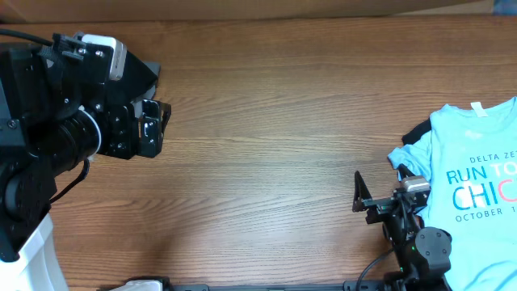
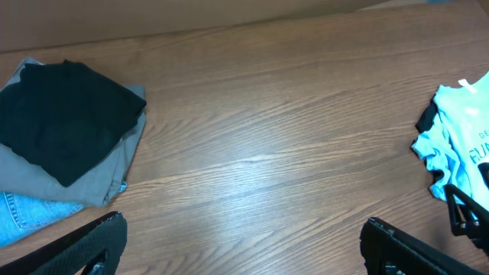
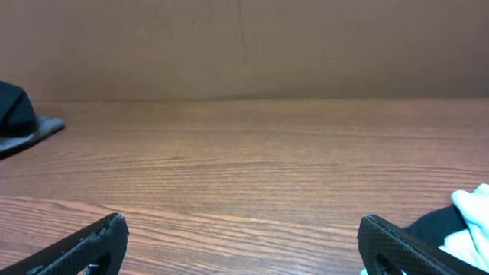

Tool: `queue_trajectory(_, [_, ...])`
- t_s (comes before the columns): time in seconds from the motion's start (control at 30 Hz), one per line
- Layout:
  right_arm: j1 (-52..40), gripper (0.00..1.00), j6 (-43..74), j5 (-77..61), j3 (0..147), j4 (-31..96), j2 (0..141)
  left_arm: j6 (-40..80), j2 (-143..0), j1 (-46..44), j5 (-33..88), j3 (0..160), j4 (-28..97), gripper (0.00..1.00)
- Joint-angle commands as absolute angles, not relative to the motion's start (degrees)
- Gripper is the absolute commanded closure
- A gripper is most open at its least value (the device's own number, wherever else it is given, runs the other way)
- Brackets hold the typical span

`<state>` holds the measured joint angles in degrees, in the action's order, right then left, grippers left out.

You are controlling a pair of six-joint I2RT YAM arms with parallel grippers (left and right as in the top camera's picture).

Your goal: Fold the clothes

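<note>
Gaping empty: left pincer [image 2: 244, 256], right pincer [image 3: 244, 248]. Three folded garments [image 2: 65, 118] stacked: black, grey, denim. One cyan T-shirt [image 1: 472, 178] well apart.

The left arm [image 1: 56, 121] is a bulky stack of matt black housings with a rounded joint. It has a white and grey camera block [image 1: 103, 53] on top, a thin black cable [image 1: 24, 35] running to it and a white base [image 1: 32, 250] below. The right arm [image 1: 420, 242] is slimmer and also black, with a small silver-grey block [image 1: 416, 185] near its tip and a black cable [image 1: 376, 265] trailing from it. Seen close up, the left fingers [image 2: 88, 244] and the right fingers [image 3: 84, 246] are flat black blades with a grainy surface and angled ends.
</note>
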<state>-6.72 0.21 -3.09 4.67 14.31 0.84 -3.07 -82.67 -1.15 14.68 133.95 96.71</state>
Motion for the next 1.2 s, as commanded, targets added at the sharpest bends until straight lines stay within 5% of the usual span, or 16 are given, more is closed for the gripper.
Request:
queue_trajectory(0.0, [-6.3, 0.00, 0.2, -3.6, 4.0, 12.9, 0.2, -2.2, -82.5, -1.5, 14.4, 133.9, 96.8, 0.00])
queue_trajectory(0.27, [-6.3, 0.00, 0.2, -4.6, 0.3, -2.5, 0.2, -2.1, -82.5, -1.5, 14.4, 133.9, 96.8, 0.00])
queue_trajectory(1.17, [-6.3, 0.00, 0.2, -4.6, 0.4, 4.4, 0.2, -2.1, -82.5, -1.5, 14.4, 133.9, 96.8, 0.00])
